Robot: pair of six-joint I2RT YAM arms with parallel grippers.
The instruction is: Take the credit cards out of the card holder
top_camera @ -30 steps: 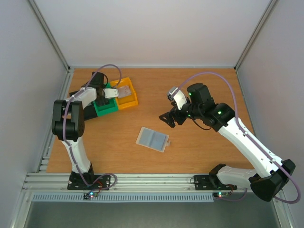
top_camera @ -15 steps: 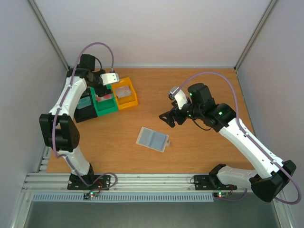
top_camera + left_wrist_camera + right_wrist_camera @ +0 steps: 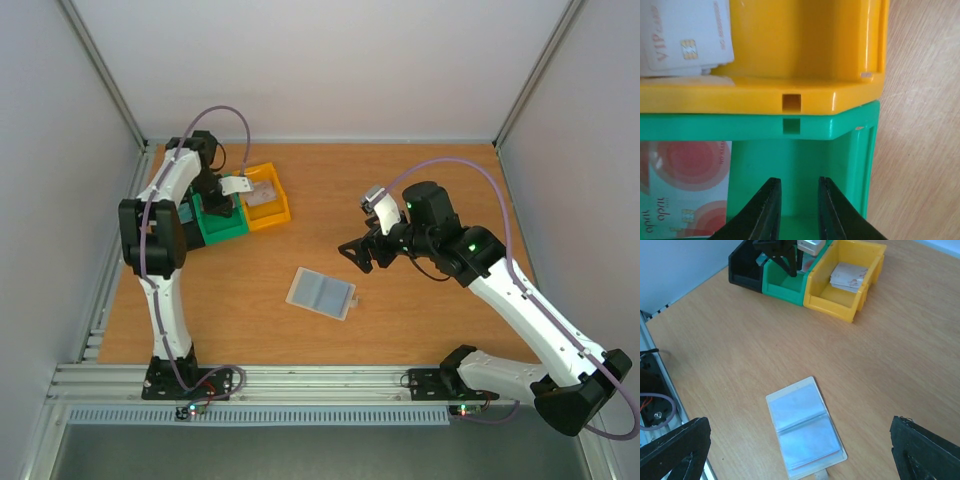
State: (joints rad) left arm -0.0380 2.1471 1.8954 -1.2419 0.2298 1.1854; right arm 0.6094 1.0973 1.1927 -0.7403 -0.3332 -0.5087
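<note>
The card holder [image 3: 322, 292] lies flat and spread open mid-table, a pale blue-grey sleeve [image 3: 805, 430] with a thin reddish line along its near pocket. A reddish-pink credit card [image 3: 685, 190] lies in the green bin [image 3: 850, 150]. A white one [image 3: 685, 35] lies in the yellow bin [image 3: 840, 95]. My left gripper [image 3: 796, 182] hangs over the green bin, its jaws a narrow gap apart with nothing between them. My right gripper [image 3: 360, 255] hovers right of and above the holder, wide open and empty; its fingers [image 3: 675, 447] flank the holder from high up.
Black [image 3: 742, 267], green [image 3: 782, 285] and yellow [image 3: 840, 295] bins stand side by side at the back left. The left arm's elbow [image 3: 150, 235] rises over the black bin. Grey walls enclose the table; an aluminium rail [image 3: 300, 385] runs along the near edge.
The left arm rose toward the back wall, then came back down over the green bin, and its jaws narrowed. The right gripper barely moved. The holder has not moved.
</note>
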